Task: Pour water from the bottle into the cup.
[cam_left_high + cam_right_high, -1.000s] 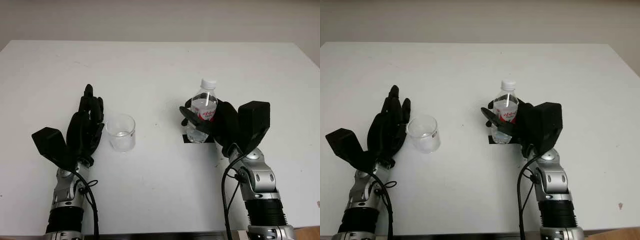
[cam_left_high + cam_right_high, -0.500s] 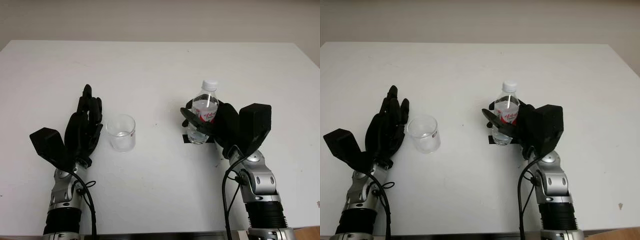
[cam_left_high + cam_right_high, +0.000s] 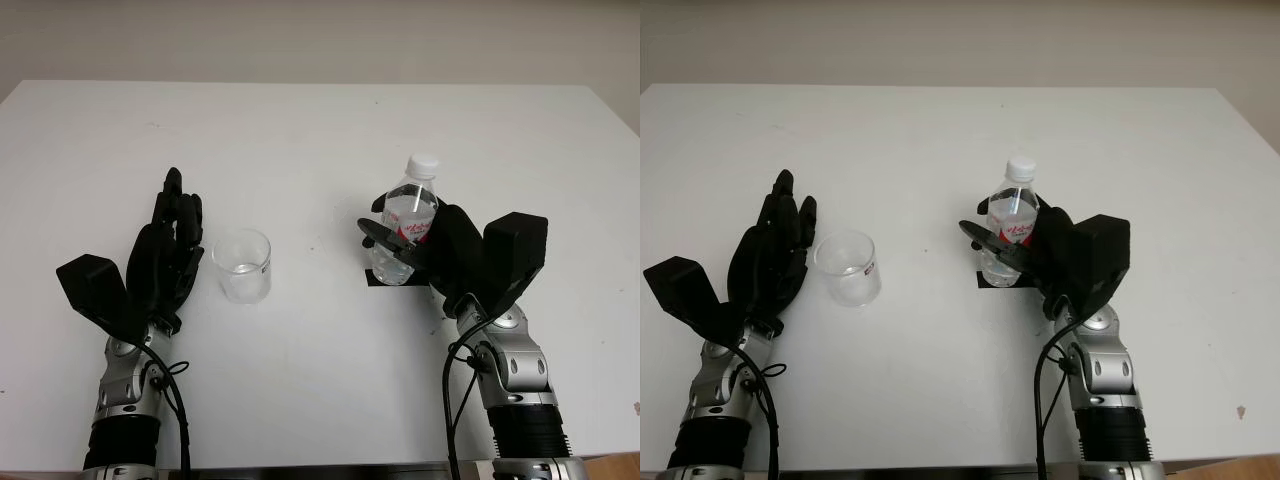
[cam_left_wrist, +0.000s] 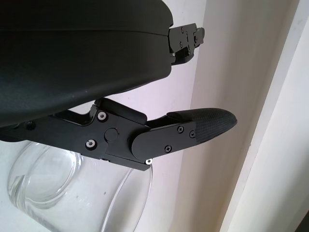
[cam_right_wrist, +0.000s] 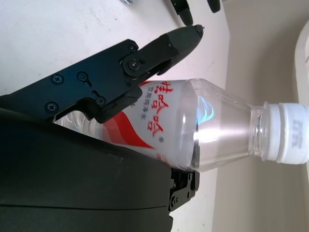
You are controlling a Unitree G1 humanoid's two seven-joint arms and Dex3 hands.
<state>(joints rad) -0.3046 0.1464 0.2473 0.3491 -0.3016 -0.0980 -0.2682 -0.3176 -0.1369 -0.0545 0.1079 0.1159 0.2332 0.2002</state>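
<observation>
A clear plastic water bottle (image 3: 408,215) with a red-and-white label and a white cap (image 3: 423,163) stands upright right of centre on the white table (image 3: 320,120). My right hand (image 3: 388,234) is shut on its body; in the right wrist view one finger (image 5: 145,58) crosses the label of the bottle (image 5: 207,128). A clear, empty-looking cup (image 3: 243,265) stands left of centre. My left hand (image 3: 172,235) is open just left of the cup, palm toward it, not touching it. In the left wrist view a finger (image 4: 203,126) reaches over the cup (image 4: 58,193).
A small black square mark (image 3: 377,279) lies on the table at the bottle's base. The table's far edge meets a pale wall (image 3: 320,40). A gap wider than the cup separates cup and bottle.
Barely anything: the right arm and bottle have shifted slightly, with the grasp kept. The left hand has stayed beside the cup.
</observation>
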